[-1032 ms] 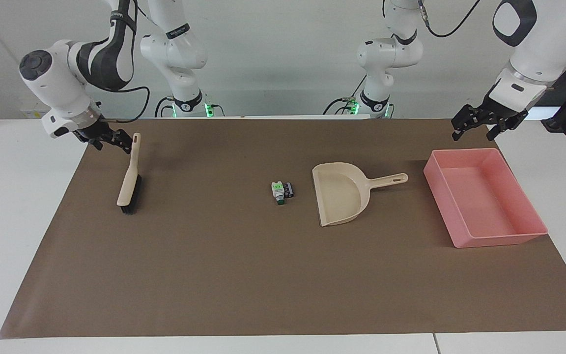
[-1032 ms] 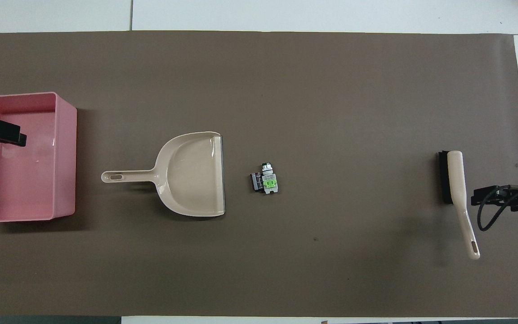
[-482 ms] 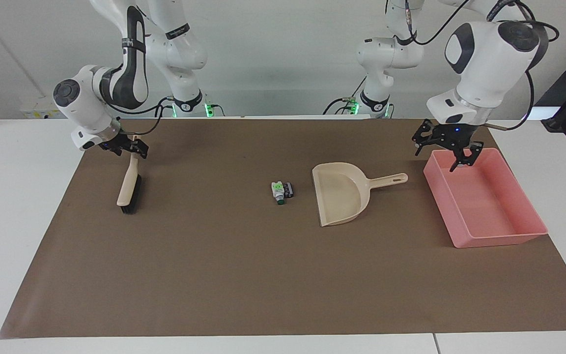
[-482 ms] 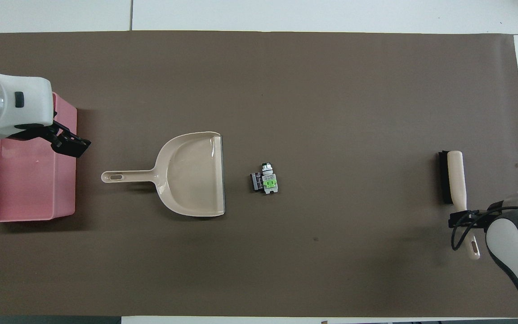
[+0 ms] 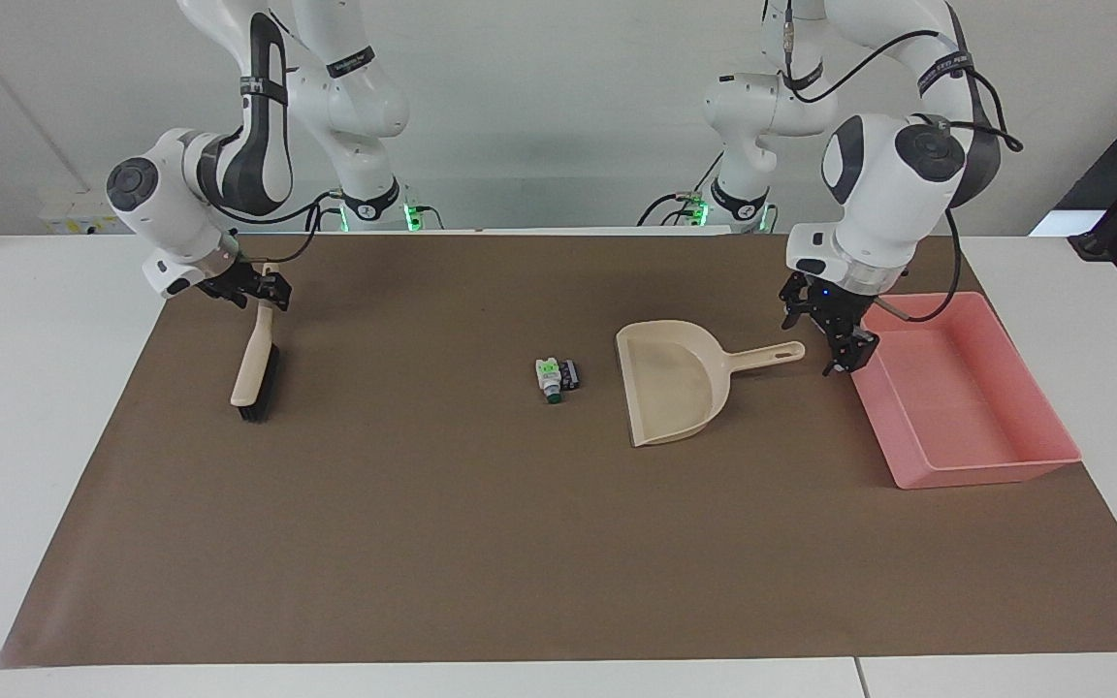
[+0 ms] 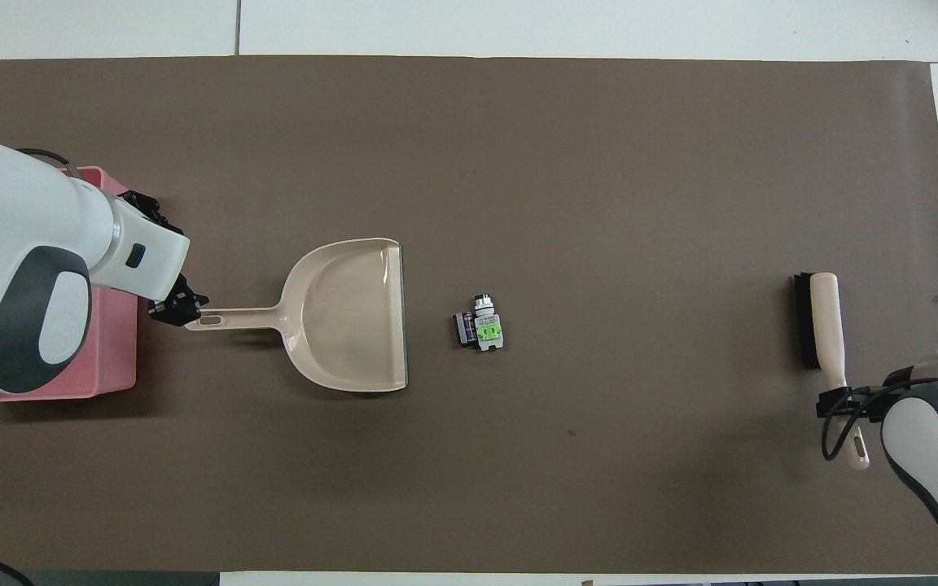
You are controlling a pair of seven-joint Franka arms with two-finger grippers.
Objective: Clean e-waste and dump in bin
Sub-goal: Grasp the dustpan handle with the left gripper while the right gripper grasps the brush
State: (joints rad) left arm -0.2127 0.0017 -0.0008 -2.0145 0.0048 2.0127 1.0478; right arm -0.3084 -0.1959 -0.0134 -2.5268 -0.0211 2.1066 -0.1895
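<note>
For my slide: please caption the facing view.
Left gripper nears dustpan handle; right gripper at brush handle; e-waste unswept.

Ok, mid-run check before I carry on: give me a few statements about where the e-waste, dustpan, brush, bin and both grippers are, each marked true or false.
1. The e-waste is already in the dustpan. False: both bits lie on the brown mat, beside the pan's open edge toward the right arm's end.
2. The left gripper is at the tip of the dustpan handle. True.
3. The bin holds the brush. False: the bin looks empty; the brush lies on the mat at the right arm's end.
4. The right gripper is at the brush's handle end. True.
5. The dustpan is lifted off the mat. False: it rests flat on it.
</note>
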